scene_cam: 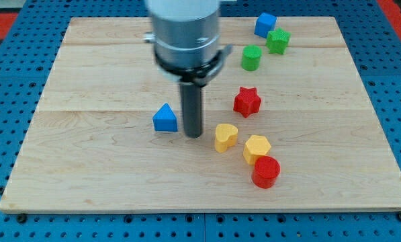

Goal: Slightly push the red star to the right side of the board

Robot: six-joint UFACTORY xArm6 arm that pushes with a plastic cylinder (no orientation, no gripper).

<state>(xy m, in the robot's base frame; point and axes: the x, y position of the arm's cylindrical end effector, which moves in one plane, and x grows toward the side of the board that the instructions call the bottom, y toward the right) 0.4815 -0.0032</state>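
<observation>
The red star (247, 101) sits a little right of the board's (86, 175) middle, free on all sides, with open wood stretching away to its right, so a short shove that way looks unobstructed. The tip (194, 136) rests on the wood to the star's left and somewhat nearer, standing between the blue triangle (164, 118) just on its left and the yellow heart (226, 136) just on its right; whether it touches either cannot be told. There is no hand to open or close here, only the bare rod, holding nothing. Placed as it is, the tip is on the proper side of the star for a rightward push, but it is too near in the scene: driven straight right it would likely strike the heart instead. It probably needs to move farther back first, level with the star. The yellow hexagon (256, 148) and red cylinder (266, 171) lie nearer and right. The green cylinder (251, 58), green star (278, 41) and blue cube (264, 24) cluster at the far right, out of the star's path.
</observation>
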